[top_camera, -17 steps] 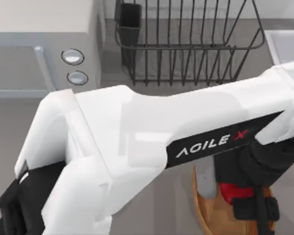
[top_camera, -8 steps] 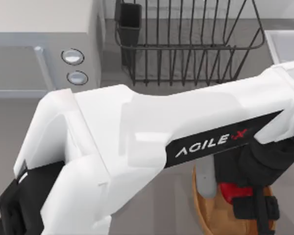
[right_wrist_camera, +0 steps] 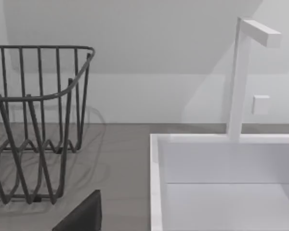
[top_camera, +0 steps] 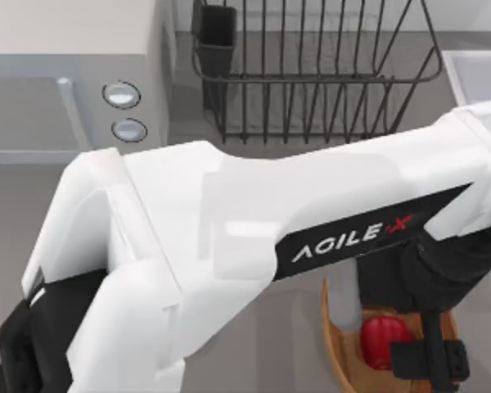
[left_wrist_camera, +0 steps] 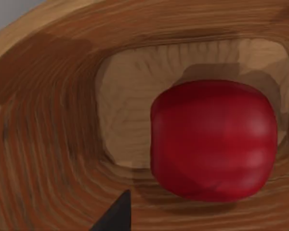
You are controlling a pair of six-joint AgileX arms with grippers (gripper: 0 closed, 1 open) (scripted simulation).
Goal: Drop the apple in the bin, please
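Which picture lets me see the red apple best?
The left wrist view: the apple looks big and whole there, lying in the bin. In the top view it is a small red spot partly hidden by the left arm's gripper. The right wrist view looks at a dish rack and sink.

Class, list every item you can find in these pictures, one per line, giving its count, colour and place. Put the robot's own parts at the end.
apple: one, glossy red, lying on the floor of the bin, free of any hand.
bin: one, orange-brown wood with a tan floor, at the table's near right.
dish rack: one, dark wire, at the far middle of the table.
microwave: one, grey with two round knobs, at the far left.
sink: one, white with a white tap, at the far right beside the dish rack.
table: one, grey.
left arm: one, white, reaching across to the bin.
left hand: one, black, above the bin beside the apple.
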